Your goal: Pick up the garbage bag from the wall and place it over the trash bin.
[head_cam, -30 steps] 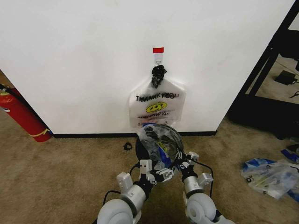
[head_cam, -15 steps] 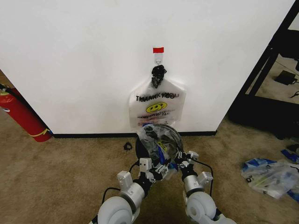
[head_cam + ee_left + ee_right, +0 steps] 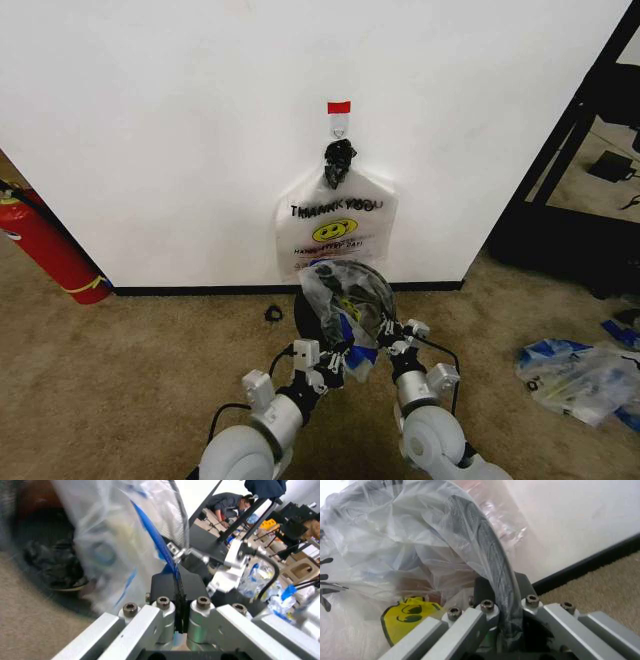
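The garbage bag (image 3: 345, 298), thin translucent plastic with blue patches and a yellow smiley, is draped over the black mesh trash bin (image 3: 299, 312) on the carpet below the white wall (image 3: 180, 130). Both grippers hold it from the near side. My left gripper (image 3: 335, 362) is shut on its blue-striped edge (image 3: 178, 592), with the bag (image 3: 110, 543) stretched toward the bin (image 3: 35, 551). At the bin's right side my right gripper (image 3: 388, 335) is shut on the bag (image 3: 395, 536), where the plastic wraps a dark curved rim (image 3: 485, 555) running between its jaws (image 3: 502, 603).
A similar flat bag with a black knotted top (image 3: 337, 230) hangs from the red-taped hook (image 3: 339, 107). A red fire extinguisher (image 3: 50, 250) leans at the left. A small black item (image 3: 273, 314) lies on the carpet. A clear-and-blue plastic bundle (image 3: 580, 375) and black shelving (image 3: 590, 150) are at the right.
My left gripper has gone from open to shut on the bag's edge. The right gripper has barely moved.
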Available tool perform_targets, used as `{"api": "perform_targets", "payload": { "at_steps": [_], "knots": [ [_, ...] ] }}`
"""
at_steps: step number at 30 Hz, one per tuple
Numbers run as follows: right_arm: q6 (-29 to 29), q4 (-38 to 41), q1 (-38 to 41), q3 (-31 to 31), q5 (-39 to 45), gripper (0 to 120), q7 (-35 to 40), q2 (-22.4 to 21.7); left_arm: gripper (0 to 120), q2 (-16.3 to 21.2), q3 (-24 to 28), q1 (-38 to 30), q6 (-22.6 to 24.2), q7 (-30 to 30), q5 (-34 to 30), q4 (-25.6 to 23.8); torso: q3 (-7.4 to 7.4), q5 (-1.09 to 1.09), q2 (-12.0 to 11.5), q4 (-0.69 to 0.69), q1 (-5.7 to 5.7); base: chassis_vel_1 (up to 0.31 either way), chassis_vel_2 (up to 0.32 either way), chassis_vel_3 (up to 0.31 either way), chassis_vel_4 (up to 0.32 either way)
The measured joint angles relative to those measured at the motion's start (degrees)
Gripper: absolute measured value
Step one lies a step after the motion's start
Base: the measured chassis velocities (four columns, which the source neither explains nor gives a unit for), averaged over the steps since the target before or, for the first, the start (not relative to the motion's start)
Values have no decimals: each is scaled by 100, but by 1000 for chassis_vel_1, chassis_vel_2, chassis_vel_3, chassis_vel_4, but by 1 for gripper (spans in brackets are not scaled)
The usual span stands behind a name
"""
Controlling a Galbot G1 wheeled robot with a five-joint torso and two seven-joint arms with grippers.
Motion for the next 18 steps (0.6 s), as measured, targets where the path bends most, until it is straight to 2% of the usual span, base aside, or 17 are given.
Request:
{"api": "perform_targets", "payload": {
  "at_steps": [6, 11, 18],
  "knots": [
    [-135, 273, 54, 162, 654, 0, 198, 2, 0, 216, -258, 218, -346, 55, 306, 199, 0, -1, 0, 0, 0, 0, 0, 0, 0],
    [-236, 474, 36, 213, 893, 0, 284, -29, 0, 237, -405, 236, -426, 81, 500, 341, 0, -1, 0, 0, 0, 0, 0, 0, 0],
    [-331, 677, -51, 293, 1110, 0, 308, -94, 0, 230, -510, 97, -579, 92, 1209, 762, 0, -1, 0, 0, 0, 0, 0, 0, 0]
  ]
}}
